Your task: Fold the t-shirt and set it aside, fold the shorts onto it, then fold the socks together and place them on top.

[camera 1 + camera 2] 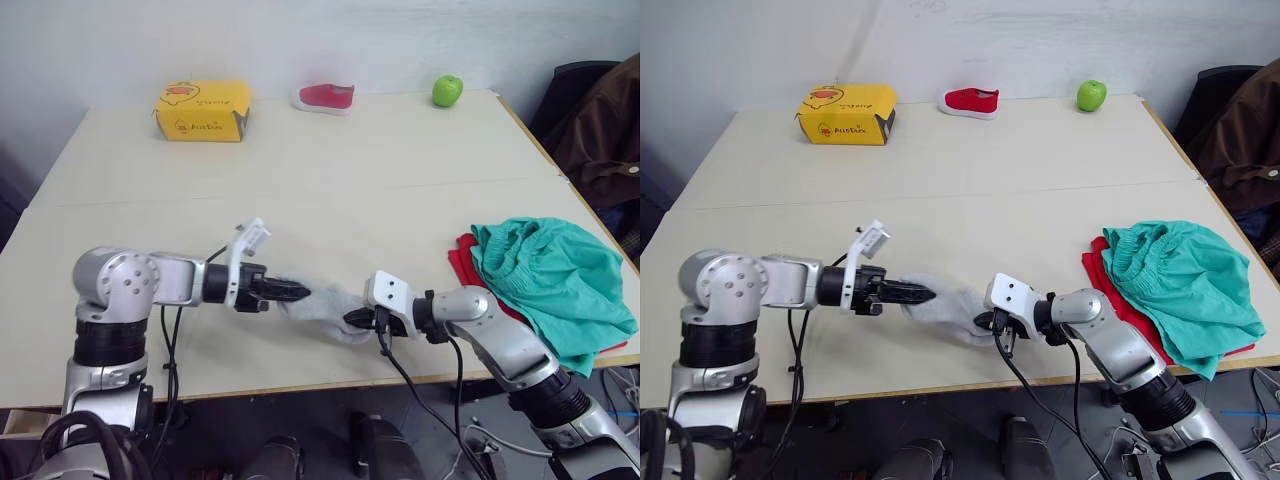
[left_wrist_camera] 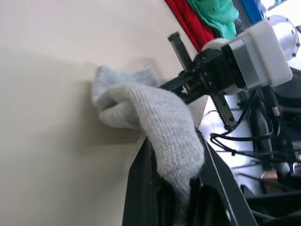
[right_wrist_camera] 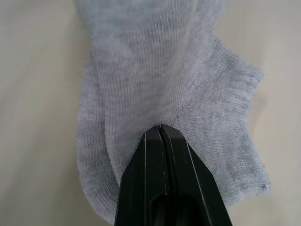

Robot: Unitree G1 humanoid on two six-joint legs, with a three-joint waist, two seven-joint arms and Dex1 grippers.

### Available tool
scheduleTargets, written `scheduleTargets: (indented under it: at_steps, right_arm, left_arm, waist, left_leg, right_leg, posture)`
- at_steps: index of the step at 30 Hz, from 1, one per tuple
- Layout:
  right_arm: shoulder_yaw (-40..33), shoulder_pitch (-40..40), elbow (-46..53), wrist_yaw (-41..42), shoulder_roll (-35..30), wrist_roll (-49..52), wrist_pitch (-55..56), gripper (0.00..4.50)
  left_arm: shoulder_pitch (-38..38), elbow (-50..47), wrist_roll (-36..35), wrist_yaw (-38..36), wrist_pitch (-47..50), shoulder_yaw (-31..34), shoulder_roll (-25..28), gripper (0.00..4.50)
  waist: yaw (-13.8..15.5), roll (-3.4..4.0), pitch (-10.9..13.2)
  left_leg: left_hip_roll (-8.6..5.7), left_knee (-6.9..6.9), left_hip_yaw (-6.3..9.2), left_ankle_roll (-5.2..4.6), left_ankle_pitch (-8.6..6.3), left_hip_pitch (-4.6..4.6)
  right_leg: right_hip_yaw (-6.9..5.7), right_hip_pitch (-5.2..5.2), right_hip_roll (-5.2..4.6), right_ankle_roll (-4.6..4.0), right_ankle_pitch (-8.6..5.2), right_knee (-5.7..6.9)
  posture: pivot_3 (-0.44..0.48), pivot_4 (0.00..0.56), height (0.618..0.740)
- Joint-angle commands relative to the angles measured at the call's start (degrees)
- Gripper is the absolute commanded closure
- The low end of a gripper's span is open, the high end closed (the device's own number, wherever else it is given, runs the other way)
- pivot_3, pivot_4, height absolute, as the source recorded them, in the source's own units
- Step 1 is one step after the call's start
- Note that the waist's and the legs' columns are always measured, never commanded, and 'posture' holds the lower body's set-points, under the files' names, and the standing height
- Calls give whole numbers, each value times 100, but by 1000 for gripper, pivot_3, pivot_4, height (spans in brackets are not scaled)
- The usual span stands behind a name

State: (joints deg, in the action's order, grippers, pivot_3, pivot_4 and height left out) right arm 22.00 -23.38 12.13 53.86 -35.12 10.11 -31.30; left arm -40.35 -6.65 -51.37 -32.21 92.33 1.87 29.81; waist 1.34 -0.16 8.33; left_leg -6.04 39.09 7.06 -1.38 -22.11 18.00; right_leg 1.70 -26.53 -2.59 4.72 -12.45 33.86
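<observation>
left eye view: both end effectors, left [image 1: 300,293] and right [image 1: 356,319], pinch the socks [image 1: 328,304] closed-fingered on the bench [image 1: 330,180]. shorts [image 1: 555,275] already lie on the t-shirt [image 1: 463,262]; seemingly the socks are still being straightened, and next they need laying flat and folding before going onto that pile.

We see the socks [image 3: 160,84] as fuzzy grey ribbed knit, the shorts [image 1: 555,275] as soft crinkled teal cloth, the table [image 1: 330,170] as smooth matt pale wood.

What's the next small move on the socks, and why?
Probably draw the left end of the socks out to the left to straighten them, then lay it down and let go, while the right gripper holds still. The left gripper has grey knit pinched between its fingers and the right gripper is shut against the other end, so both ends look held. The shorts already lie on the t-shirt, but the socks still need straightening and folding before the placing.
</observation>
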Motion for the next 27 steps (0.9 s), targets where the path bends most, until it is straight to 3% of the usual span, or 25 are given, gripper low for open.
scheduleTargets:
  at_steps: [1,5,9,16,20,27]
  right_arm:
    - [54,139,-131,-78,-24,-178,-66,4500]
    - [70,223,-152,-178,-62,-287,29,4500]
    - [8,292,-99,-236,-54,-266,3,4500]
    - [-10,310,-39,-242,-102,-277,15,4500]
    - [-39,215,-85,-208,-47,-234,10,4500]
    - [-240,56,-46,-122,42,48,-204,4500]
  left_arm:
    - [-338,143,254,-162,-298,-574,-83,4482]
    - [-736,385,450,-284,-489,-939,-218,4482]
    - [-759,414,587,-579,-684,-1150,114,4482]
    - [89,204,506,-793,-690,-548,979,4482]
    - [499,252,627,-668,-922,-209,998,4482]
    - [687,443,905,-717,-1188,-318,1125,4482]
  waist:
    - [0,-1,0]
    - [2,-1,1]
    - [-12,0,1]
    - [-10,1,2]
    - [14,-1,3]
    - [-5,-2,7]
  left_leg:
    - [0,0,0,0,0,0]
    - [0,0,0,0,0,0]
    - [1,0,-1,1,0,0]
    - [4,-2,0,1,0,0]
    - [4,-1,1,1,1,0]
    - [4,-2,0,1,0,3]
  right_leg:
    - [0,0,0,0,0,1]
    - [0,0,0,0,0,-1]
    - [2,-2,1,0,0,0]
    - [2,-4,4,-3,-2,0]
    - [1,-2,3,-3,-2,0]
    - [1,-5,3,-3,-2,0]
  posture:
    - [0,150,740]
    - [0,150,740]
    - [0,150,740]
    - [0,150,740]
    - [0,150,740]
    - [0,150,740]
